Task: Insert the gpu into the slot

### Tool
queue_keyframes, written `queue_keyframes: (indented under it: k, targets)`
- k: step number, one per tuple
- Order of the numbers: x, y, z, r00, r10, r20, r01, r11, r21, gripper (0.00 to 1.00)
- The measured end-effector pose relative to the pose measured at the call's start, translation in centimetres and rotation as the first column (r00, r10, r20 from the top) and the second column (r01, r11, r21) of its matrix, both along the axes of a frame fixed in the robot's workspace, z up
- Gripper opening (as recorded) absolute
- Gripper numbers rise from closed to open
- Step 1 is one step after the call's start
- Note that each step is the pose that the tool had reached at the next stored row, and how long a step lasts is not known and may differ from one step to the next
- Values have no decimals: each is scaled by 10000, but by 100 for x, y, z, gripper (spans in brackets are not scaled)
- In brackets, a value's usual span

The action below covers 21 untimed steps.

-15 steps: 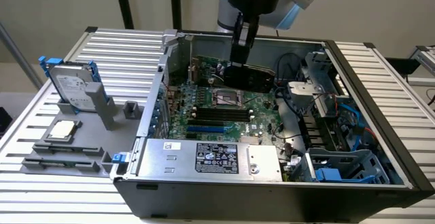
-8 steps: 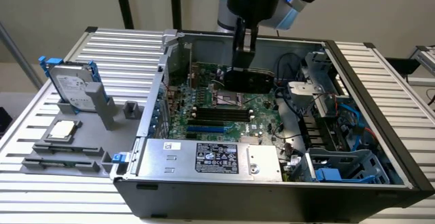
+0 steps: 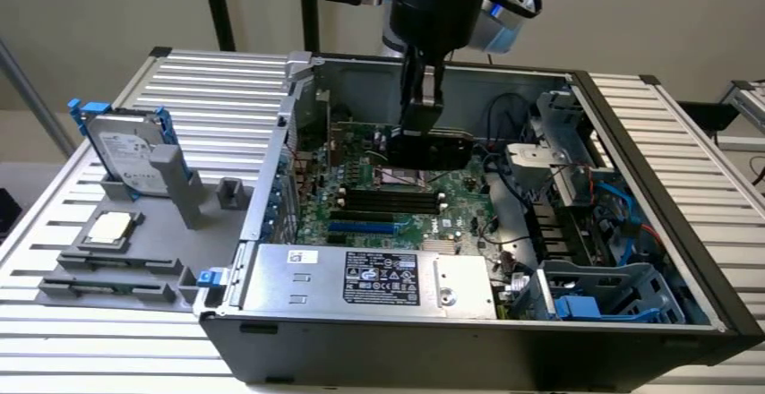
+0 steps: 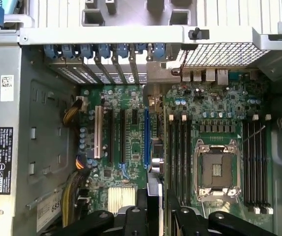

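gripper [image 3: 421, 127] fingers pinch the gpu [image 3: 433, 150] by its top edge over the motherboard [image 3: 464, 190], slot [image 3: 362, 227] at 7 o'clock of it in the exterior view; likely light, stiff, fragile, so hold cover and board edges, not contacts.

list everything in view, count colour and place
computer case: 1, dark grey, open, on the table
main board: 1, green, inside the case
blue slot: 1, bright blue, on the main board, empty
memory slots: several, black, beside the blue slot
power supply: 1, silver, inside the case
hard drive: 1, silver, upright, outside the case
chip: 1, silver, near the hard drive, outside the case
graphics card: 1, black, above the main board
claw: 1, black, shut on the graphics card
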<state>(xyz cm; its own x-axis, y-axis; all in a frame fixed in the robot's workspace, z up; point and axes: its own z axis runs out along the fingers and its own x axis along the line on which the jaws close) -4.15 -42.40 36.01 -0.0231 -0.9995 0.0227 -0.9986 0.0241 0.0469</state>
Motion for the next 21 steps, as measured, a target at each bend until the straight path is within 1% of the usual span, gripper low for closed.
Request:
queue_keyframes:
  k: [3,5,7,9,12,21]
  targets:
    - [-47,-26,-55,10000,0,0,0,10000,8,26]
    - [-80,-54,-91,10000,1,-1,-1,10000,12,26]
    - [-106,-76,-126,10000,0,3,0,10000,29,26]
    - [-120,-93,-156,10000,-2,21,2,10000,59,26]
    - [-135,-108,-203,10000,-15,49,15,9999,101,26]
    - [-244,-135,-364,9998,-172,53,172,9998,101,26]
